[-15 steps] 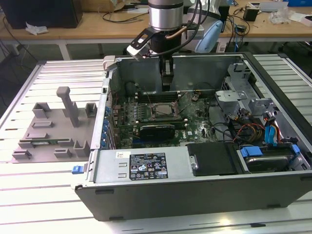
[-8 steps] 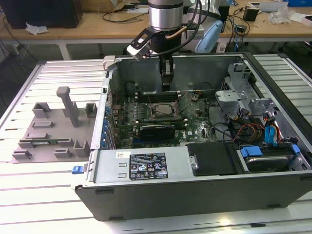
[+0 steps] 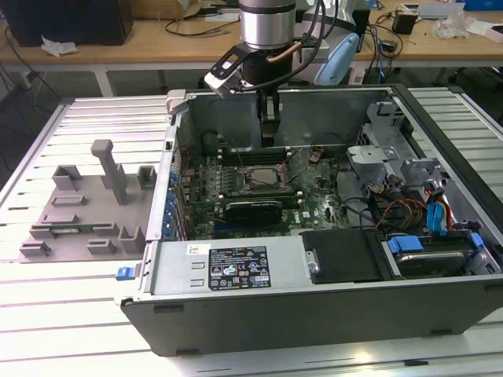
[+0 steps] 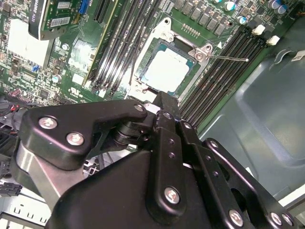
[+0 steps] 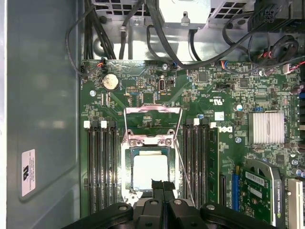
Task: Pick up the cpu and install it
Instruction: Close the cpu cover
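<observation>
The cpu [image 5: 148, 169] is a silvery square plate lying flat inside the metal-framed socket [image 5: 128, 183] on the green motherboard; it appears in the second wrist view too [image 4: 167, 70]. The socket's load plate [image 5: 152, 121] is flipped open. My gripper [image 5: 162, 182] hangs just above one edge of the cpu, its two black fingers pressed together with nothing between them. In the exterior view the gripper [image 3: 269, 137] reaches down into the open computer case, over the socket [image 3: 258, 174].
Memory slots [image 5: 100, 167] flank the socket on both sides. A thin retention lever [image 4: 228, 58] sticks out beside it. A long black card [image 3: 251, 208] lies nearer the front. The case wall [image 5: 43, 119] is close. A grey tray [image 3: 86, 212] sits outside, at the exterior view's left.
</observation>
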Robot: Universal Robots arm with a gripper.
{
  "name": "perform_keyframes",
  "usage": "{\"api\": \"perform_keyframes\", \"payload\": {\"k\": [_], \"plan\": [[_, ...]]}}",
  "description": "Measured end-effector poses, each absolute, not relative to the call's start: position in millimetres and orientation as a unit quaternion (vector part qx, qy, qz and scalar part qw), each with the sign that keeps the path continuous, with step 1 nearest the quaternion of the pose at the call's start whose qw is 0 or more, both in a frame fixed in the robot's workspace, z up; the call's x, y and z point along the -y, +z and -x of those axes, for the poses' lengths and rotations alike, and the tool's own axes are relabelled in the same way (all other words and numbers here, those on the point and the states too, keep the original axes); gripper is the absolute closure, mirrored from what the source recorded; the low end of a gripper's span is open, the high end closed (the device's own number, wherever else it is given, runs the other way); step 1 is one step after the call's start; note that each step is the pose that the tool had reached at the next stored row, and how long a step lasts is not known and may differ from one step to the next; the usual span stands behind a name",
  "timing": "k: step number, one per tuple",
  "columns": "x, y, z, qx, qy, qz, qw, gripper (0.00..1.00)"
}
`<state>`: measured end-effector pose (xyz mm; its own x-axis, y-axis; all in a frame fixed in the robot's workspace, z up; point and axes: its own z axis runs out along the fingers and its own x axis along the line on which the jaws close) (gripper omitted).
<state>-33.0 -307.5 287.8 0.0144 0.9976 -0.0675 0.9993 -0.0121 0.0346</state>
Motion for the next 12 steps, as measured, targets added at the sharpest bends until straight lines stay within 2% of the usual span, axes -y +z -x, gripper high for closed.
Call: {"api": "perform_keyframes", "payload": {"k": [12], "plan": [[307.5,287.9,15.4,-0.702,-0.012,-0.711,0.036,0.89]]}}
